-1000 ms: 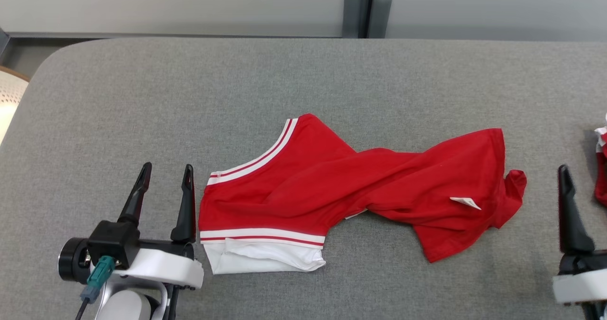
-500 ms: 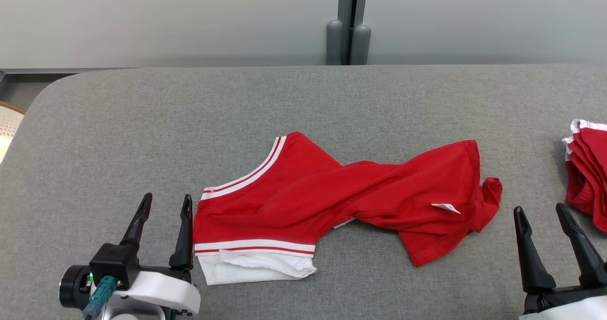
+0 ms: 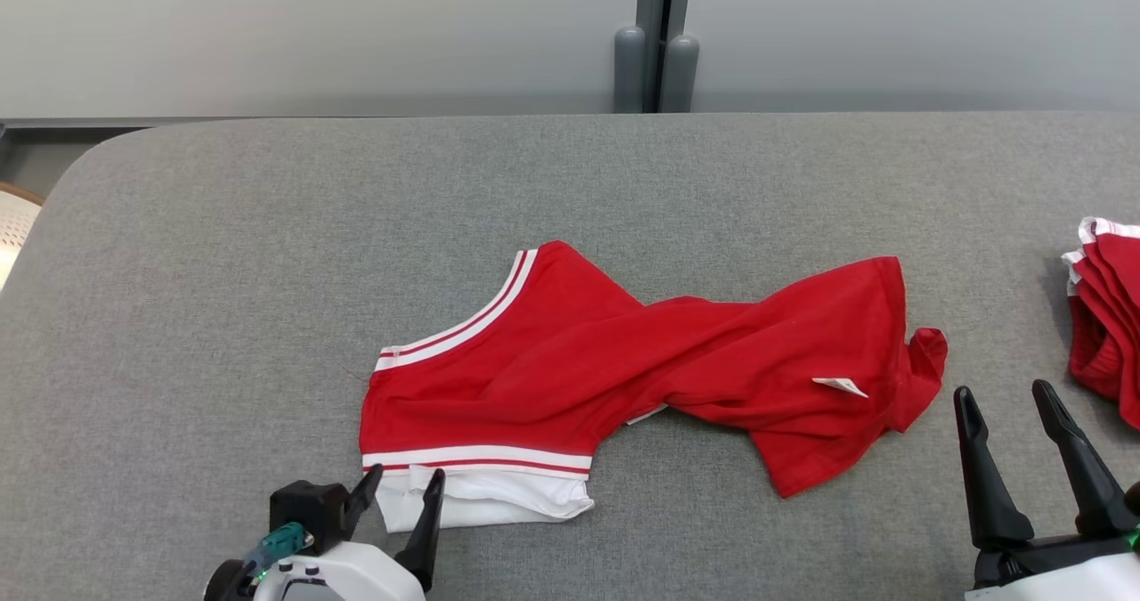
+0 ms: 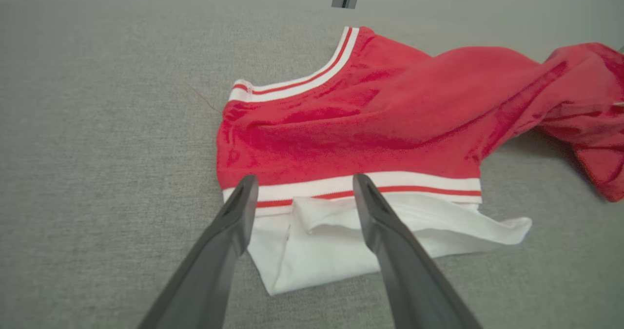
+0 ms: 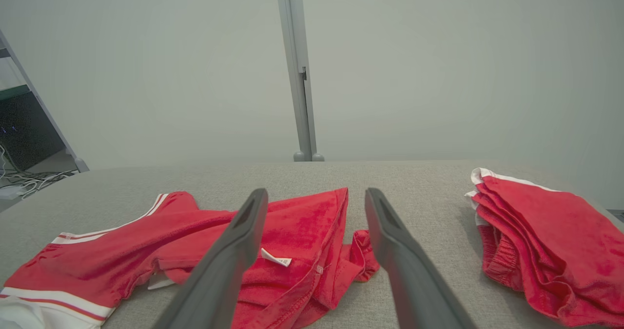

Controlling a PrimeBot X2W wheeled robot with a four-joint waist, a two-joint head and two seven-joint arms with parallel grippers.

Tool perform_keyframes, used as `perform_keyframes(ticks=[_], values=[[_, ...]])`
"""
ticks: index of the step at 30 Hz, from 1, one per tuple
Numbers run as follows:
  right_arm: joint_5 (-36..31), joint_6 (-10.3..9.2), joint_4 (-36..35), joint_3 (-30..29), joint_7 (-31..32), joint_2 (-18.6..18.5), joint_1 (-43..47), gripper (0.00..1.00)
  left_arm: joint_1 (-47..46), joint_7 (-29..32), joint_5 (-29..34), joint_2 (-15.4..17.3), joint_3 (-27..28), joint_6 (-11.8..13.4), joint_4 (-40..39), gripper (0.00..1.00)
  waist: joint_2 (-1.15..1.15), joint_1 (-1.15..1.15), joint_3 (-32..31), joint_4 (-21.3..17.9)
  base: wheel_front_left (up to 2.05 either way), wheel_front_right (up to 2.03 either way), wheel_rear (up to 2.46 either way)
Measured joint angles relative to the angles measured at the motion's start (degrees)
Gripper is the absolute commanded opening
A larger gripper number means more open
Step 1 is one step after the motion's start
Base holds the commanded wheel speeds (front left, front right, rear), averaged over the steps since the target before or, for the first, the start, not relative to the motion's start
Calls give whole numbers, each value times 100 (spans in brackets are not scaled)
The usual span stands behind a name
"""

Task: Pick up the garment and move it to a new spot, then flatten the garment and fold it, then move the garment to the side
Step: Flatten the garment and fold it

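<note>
A red garment [image 3: 623, 361] with white-and-red striped trim lies twisted and crumpled across the middle of the grey table [image 3: 223, 254]. Its white lining sticks out at the near left corner, and a small white label shows near its right end. My left gripper [image 3: 405, 487] is open, its fingertips straddling that white corner [image 4: 317, 236] close above the striped band. My right gripper [image 3: 1002, 398] is open and empty near the table's front right, just right of the garment's bunched right end [image 5: 312, 251].
A pile of folded red garments [image 3: 1104, 316] with white trim sits at the table's right edge, close to my right gripper, also seen as a stack [image 5: 541, 241] in the right wrist view. A grey wall with a vertical post [image 3: 655, 40] stands behind the table.
My left gripper has moved right and toward me, from beside the garment's left edge to its near white corner. The head camera shifted between the earliest frame and now.
</note>
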Motion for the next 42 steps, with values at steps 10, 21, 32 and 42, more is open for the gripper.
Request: perform_keyframes(ticks=[10, 21, 32, 42], values=[[25, 0, 68, 46, -26, 31, -101, 100, -114, 456, -185, -85, -126, -81, 305, 95, 0, 0, 172, -83, 0, 0, 0], [91, 0, 442, -233, -7, -73, -120, 100, -217, 291, -74, 25, -177, -29, 32, 0, 0, 0, 247, -38, 0, 0, 0], [433, 0, 1718, 386, 112, -436, -1124, 100, -500, 223, 21, -64, -303, 20, -259, 0, 0, 0, 696, 240, 0, 0, 0], [347, 0, 2052, 390, 279, -609, -1194, 0, -719, -197, 62, -115, -285, 40, -258, 0, 0, 0, 860, 423, 0, 0, 0]])
